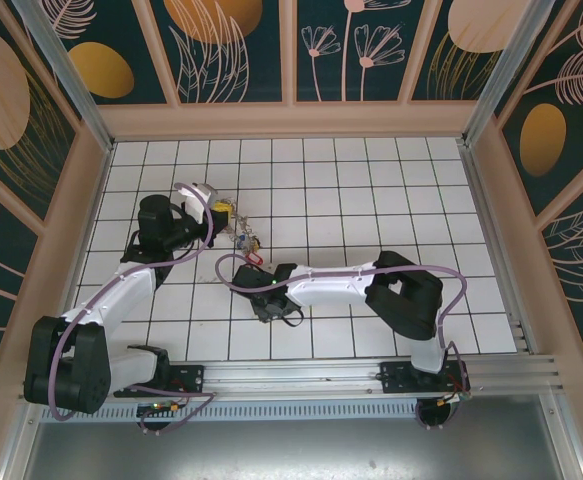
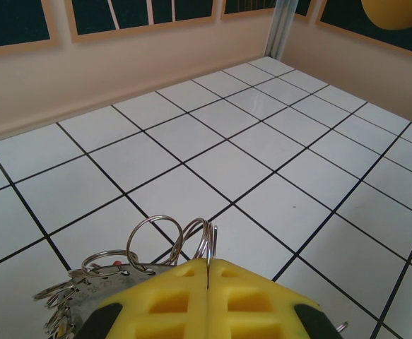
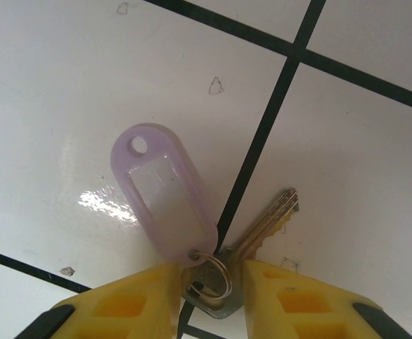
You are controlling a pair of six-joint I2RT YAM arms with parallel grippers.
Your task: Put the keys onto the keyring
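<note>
My left gripper (image 2: 209,263) is shut on the keyring (image 2: 213,240), a thin wire standing edge-on between the yellow fingers. Small split rings (image 2: 152,236) and a bunch of keys (image 2: 68,293) hang on it to the left. From above, that gripper (image 1: 211,205) sits mid-left of the tiled floor, with the keys (image 1: 243,238) and a red tag (image 1: 256,258) trailing toward the right arm. My right gripper (image 3: 213,272) points down at a loose key (image 3: 269,219) lying flat, with a pale lilac tag (image 3: 162,194). Its fingers straddle the key's head.
The white tiled floor (image 1: 371,190) has low beige walls (image 1: 291,120) at the back and sides. My right gripper (image 1: 266,303) hangs low just below the trailing keys, its arm stretching across the front. A metal rail (image 1: 371,375) runs along the near edge.
</note>
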